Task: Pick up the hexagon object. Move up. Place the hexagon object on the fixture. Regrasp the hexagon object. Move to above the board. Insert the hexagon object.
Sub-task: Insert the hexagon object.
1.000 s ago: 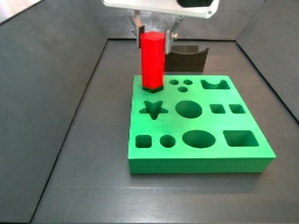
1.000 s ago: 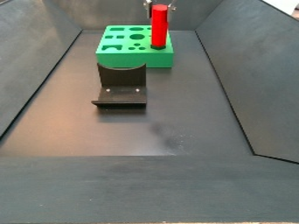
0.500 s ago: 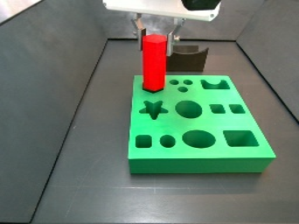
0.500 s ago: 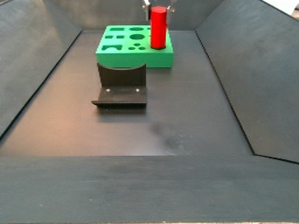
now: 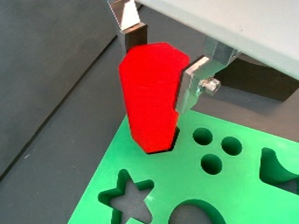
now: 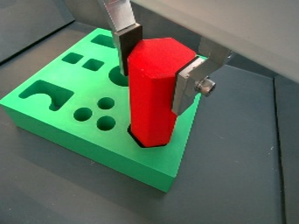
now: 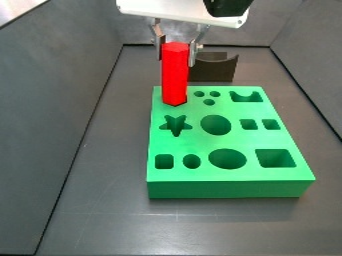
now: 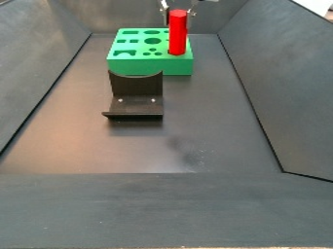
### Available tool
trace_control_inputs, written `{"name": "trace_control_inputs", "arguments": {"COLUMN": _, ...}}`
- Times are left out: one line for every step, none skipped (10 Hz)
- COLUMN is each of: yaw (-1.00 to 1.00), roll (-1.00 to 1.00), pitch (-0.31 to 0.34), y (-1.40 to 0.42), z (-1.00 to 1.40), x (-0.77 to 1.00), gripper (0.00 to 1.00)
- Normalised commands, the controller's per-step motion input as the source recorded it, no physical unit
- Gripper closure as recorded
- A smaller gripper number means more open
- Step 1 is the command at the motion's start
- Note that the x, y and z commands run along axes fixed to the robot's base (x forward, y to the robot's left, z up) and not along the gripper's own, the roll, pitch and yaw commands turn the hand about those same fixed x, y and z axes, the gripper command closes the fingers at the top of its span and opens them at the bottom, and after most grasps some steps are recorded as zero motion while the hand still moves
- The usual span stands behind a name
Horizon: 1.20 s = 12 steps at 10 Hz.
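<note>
The red hexagon object stands upright with its lower end at the mouth of the hexagonal hole at a far corner of the green board. My gripper is directly above that corner, shut on the peg's upper end. In both wrist views the silver fingers press on opposite flats of the hexagon object, and the board lies under them. A side view shows the hexagon object at the board's far left corner. The dark fixture stands bare beside the board.
Dark sloped walls enclose the grey floor on both sides. The board's other cut-outs, among them a star, circles and squares, hold nothing. The fixture sits close to the board's edge nearest the peg.
The hexagon object has come a little lower, to the mouth of its hole, and the gripper has come down with it. Board and fixture have not moved.
</note>
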Motion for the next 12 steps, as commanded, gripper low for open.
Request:
{"name": "trace_control_inputs", "arguments": {"yaw": 0.07, "roll": 0.03, "pitch": -0.027, "y": 0.00, "z": -0.14, "x": 0.09, "gripper": 1.00}}
{"name": "trace_control_inputs", "arguments": {"yaw": 0.12, "roll": 0.03, "pitch": -0.051, "y": 0.00, "z": -0.14, "x": 0.13, "gripper": 1.00}}
{"name": "trace_control_inputs", "arguments": {"yaw": 0.21, "roll": 0.01, "pitch": -0.066, "y": 0.00, "z": -0.09, "x": 0.18, "gripper": 1.00}}
{"name": "trace_control_inputs", "arguments": {"yaw": 0.23, "roll": 0.01, "pitch": -0.057, "y": 0.00, "z": -0.07, "x": 0.18, "gripper": 1.00}}
{"name": "trace_control_inputs", "arguments": {"yaw": 0.21, "roll": 0.00, "pitch": -0.057, "y": 0.00, "z": -0.07, "x": 0.11, "gripper": 1.00}}
{"name": "trace_control_inputs", "arguments": {"yaw": 0.12, "roll": 0.02, "pitch": -0.017, "y": 0.00, "z": -0.11, "x": 0.05, "gripper": 1.00}}
{"name": "trace_control_inputs", "arguments": {"yaw": 0.11, "roll": 0.14, "pitch": -0.009, "y": 0.00, "z": -0.26, "x": 0.00, "gripper": 1.00}}
{"name": "trace_control_inputs", "arguments": {"yaw": 0.08, "roll": 0.22, "pitch": -0.019, "y": 0.00, "z": -0.25, "x": 0.00, "gripper": 1.00}}
{"name": "trace_control_inputs", "arguments": {"yaw": 0.01, "roll": 0.14, "pitch": 0.000, "y": 0.00, "z": -0.27, "x": 0.00, "gripper": 1.00}}
{"name": "trace_control_inputs", "arguments": {"yaw": 0.00, "roll": 0.00, "pitch": -0.026, "y": 0.00, "z": 0.00, "x": 0.00, "gripper": 1.00}}
{"name": "trace_control_inputs", "arguments": {"yaw": 0.00, "roll": 0.10, "pitch": 0.000, "y": 0.00, "z": -0.18, "x": 0.00, "gripper": 1.00}}
{"name": "trace_control_inputs", "arguments": {"yaw": -0.03, "roll": 0.28, "pitch": 0.000, "y": -0.04, "z": -0.28, "x": 0.00, "gripper": 1.00}}
